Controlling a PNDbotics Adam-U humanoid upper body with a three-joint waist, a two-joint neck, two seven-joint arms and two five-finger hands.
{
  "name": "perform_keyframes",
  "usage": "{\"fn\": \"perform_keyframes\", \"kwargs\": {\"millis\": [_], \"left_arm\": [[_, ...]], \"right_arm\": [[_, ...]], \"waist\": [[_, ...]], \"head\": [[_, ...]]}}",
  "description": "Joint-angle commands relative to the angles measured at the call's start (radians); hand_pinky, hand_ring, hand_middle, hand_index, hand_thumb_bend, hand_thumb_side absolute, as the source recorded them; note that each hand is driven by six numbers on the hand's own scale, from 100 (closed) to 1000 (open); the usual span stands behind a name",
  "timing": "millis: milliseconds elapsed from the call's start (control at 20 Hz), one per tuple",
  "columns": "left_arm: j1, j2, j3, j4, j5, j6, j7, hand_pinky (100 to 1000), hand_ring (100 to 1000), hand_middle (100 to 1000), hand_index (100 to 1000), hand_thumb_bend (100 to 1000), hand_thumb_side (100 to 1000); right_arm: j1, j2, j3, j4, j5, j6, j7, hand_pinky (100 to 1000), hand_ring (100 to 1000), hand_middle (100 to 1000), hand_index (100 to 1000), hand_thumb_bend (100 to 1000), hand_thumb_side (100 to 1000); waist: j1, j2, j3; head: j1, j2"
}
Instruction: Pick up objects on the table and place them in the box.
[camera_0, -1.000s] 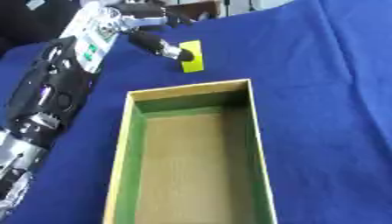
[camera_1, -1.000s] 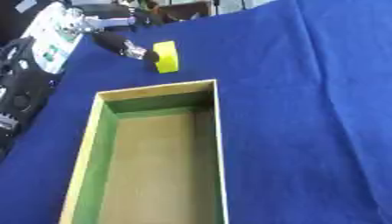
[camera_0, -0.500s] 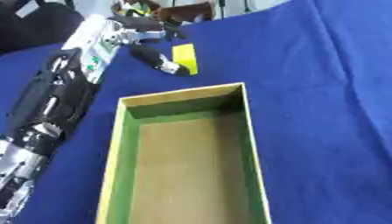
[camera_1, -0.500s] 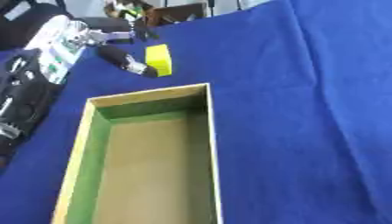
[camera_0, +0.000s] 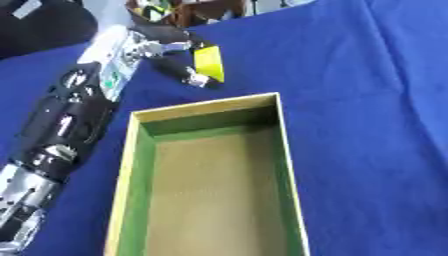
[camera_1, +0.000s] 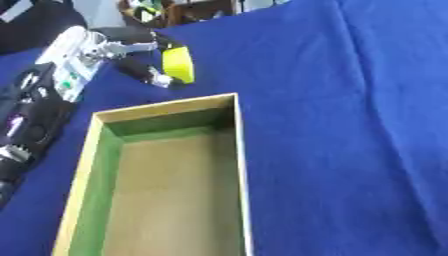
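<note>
**Spotter:** Where's your piece?

**Operator:** The yellow block (camera_0: 208, 62) sits on the blue desk (camera_0: 367, 100) just beyond the far end of the box (camera_0: 287, 165). My left hand (camera_0: 166, 47) is on it: the upper fingers (camera_0: 171, 36) curl over its far side and the thumb comes in from below, so I read that as a pinch on the block. I can't tell whether it's off the cloth yet.

**Spotter:** Right hand?

**Operator:** Nowhere in either eye view.

**Spotter:** How will you do the carry?

**Operator:** Lift straight up before travelling, so the block clears the box's far wall instead of clipping the rim. Then bring it over the bare tan floor, lower it inside the green walls, and only then spread the fingers.
</note>
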Motion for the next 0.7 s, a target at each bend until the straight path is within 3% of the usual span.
{"fn": "perform_keyframes", "kwargs": {"millis": [50,150,200,350,400,550,700], "left_arm": [[-0.021,0.018,0.02,-0.007,-0.005,0.004,0.029,612,765,746,927,530,862],[-0.02,0.018,0.021,-0.007,-0.002,0.009,0.053,547,705,675,874,453,809],[-0.02,0.017,0.021,-0.007,-0.001,0.013,0.067,457,612,572,786,348,747],[-0.018,0.015,0.018,-0.004,0.003,0.033,0.103,349,548,494,690,204,691],[-0.018,0.016,0.017,-0.002,0.004,0.041,0.112,268,505,429,615,100,621],[-0.017,0.015,0.013,-0.001,0.008,0.065,0.131,178,454,358,533,100,571],[-0.015,0.013,0.01,0.001,0.017,0.084,0.148,119,420,345,515,100,538]], "right_arm": [[-0.009,-0.009,-0.004,-0.016,0.007,-0.002,0.004,457,615,623,767,163,599],[-0.008,-0.009,-0.005,-0.016,0.008,-0.001,0.003,458,616,623,767,163,599],[-0.008,-0.008,-0.006,-0.016,0.008,0.0,0.001,458,616,623,766,162,599],[-0.007,-0.008,-0.007,-0.016,0.008,0.003,-0.004,457,615,623,767,163,600],[-0.006,-0.008,-0.008,-0.016,0.008,0.003,-0.006,457,616,623,767,162,600],[-0.007,-0.008,-0.009,-0.016,0.007,0.003,-0.01,458,616,623,767,160,600],[-0.007,-0.007,-0.01,-0.016,0.007,0.004,-0.011,458,616,623,767,160,600]], "waist": [[-0.007,-0.02,-0.001],[-0.008,-0.02,-0.002],[-0.008,-0.02,-0.002],[-0.008,-0.02,-0.002],[-0.008,-0.02,-0.002],[-0.008,-0.021,-0.003],[-0.008,-0.021,-0.005]], "head": [[0.008,-0.015],[0.009,-0.014],[0.01,-0.013],[0.012,-0.011],[0.013,-0.01],[0.015,-0.009],[0.016,-0.01]]}}
